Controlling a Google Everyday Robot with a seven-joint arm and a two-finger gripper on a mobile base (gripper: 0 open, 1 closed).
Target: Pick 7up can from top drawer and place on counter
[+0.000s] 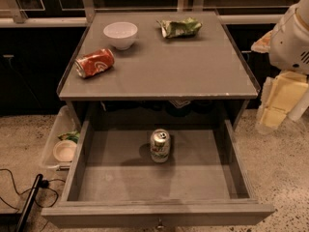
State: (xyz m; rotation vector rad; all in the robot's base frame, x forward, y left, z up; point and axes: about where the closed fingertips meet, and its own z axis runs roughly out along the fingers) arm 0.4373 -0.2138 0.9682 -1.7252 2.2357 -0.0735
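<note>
In the open top drawer, near mid-floor, upright 7up can. At far right beside the desk, seemingly the pincer, well apart from it; open, how far impossible to tell. Risk: can toppled by an off-centre descent, or arm clipping the desk edge above.

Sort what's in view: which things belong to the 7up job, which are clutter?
Job: 7up can upright in open drawer; counter; gripper off counter's right side.
Clutter: orange can, white bowl, crumpled bag, plastic bin.
</note>
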